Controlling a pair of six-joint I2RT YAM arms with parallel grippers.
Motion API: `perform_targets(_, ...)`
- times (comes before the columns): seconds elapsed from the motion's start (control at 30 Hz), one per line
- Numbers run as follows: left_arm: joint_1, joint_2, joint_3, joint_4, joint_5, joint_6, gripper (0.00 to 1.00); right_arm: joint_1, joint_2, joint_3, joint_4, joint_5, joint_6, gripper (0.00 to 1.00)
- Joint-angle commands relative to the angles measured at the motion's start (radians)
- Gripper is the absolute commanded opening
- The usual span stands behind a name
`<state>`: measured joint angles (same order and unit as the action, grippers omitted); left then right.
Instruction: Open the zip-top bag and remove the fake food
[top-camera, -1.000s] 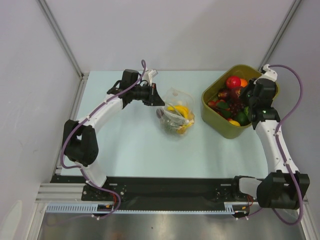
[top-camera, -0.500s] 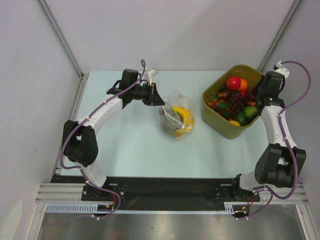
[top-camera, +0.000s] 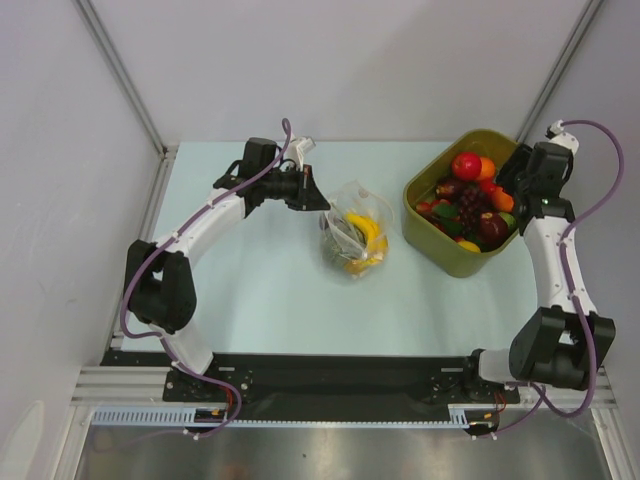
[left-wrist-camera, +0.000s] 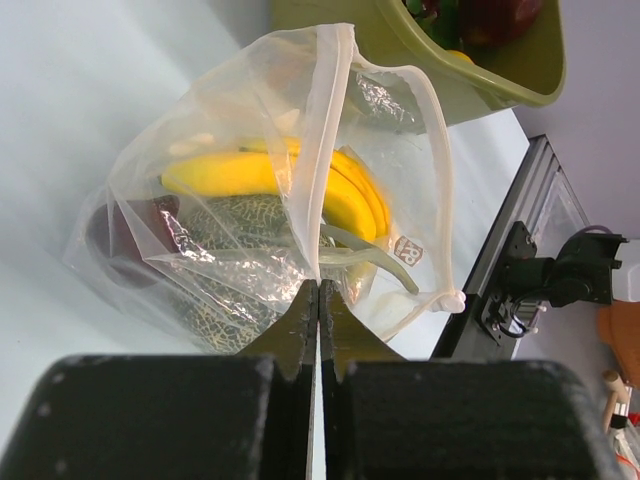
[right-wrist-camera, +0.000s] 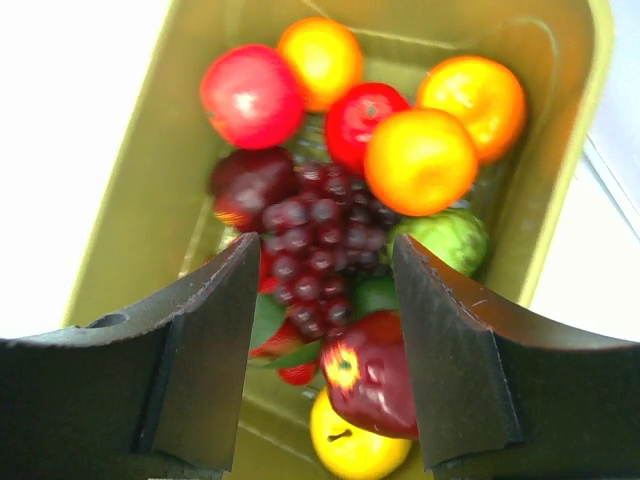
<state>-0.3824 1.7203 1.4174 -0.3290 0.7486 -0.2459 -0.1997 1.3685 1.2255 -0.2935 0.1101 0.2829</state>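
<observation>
The zip-top bag (top-camera: 353, 232), with banana (left-wrist-camera: 250, 175) and melon (left-wrist-camera: 240, 265) inside, lies mid-way across the pale mint desk (top-camera: 260, 290), which is boxed in by plain grey walls (top-camera: 350, 70). The left fingers (left-wrist-camera: 300, 325) pinch its edge. The right fingers (right-wrist-camera: 215, 340) are spread wide over the olive tub (top-camera: 445, 255).

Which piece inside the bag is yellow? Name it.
The banana, beside the netted grey-green melon. Neither the melon nor the dark maroon piece next to it is yellow.

Bare table (top-camera: 260, 300) in lower centre & lower left of top view is free to pass, w/ zip-top bag (top-camera: 353, 232) mid-frame, left arm (top-camera: 215, 215) curving up the left, & olive tub (top-camera: 440, 255) heaped w/ toy fruit (top-camera: 466, 165) under right gripper (top-camera: 512, 182) blocking upper right.
</observation>
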Motion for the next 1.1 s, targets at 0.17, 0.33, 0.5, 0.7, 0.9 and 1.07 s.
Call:
perform_targets(0.17, -0.006, -0.044, 0.018, 0.042, 0.041, -0.021, 0.0, 0.262, -0.074, 0.115, -0.045, -0.072, -0.071, 0.6)
perform_targets(0.33, -0.006, -0.045, 0.018, 0.044, 0.038, -0.021, 0.0, 0.509, -0.002, 0.17, -0.078, -0.099, -0.064, 0.56)
perform_targets(0.5, -0.007, -0.05, 0.015, 0.041, 0.038, -0.02, 0.0, 0.673, 0.092, 0.229, -0.114, -0.196, -0.074, 0.56)
perform_targets(0.7, -0.007, -0.054, 0.015, 0.039, 0.038, -0.018, 0.0, 0.747, 0.213, 0.264, -0.209, -0.251, -0.085, 0.56)
perform_targets(0.9, -0.007, -0.057, 0.012, 0.041, 0.038, -0.015, 0.0, 0.772, 0.231, 0.233, -0.243, -0.208, -0.077, 0.55)
perform_targets(1.07, -0.007, -0.057, 0.005, 0.044, 0.04, -0.015, 0.0, 0.752, 0.196, 0.212, -0.234, -0.188, -0.047, 0.54)
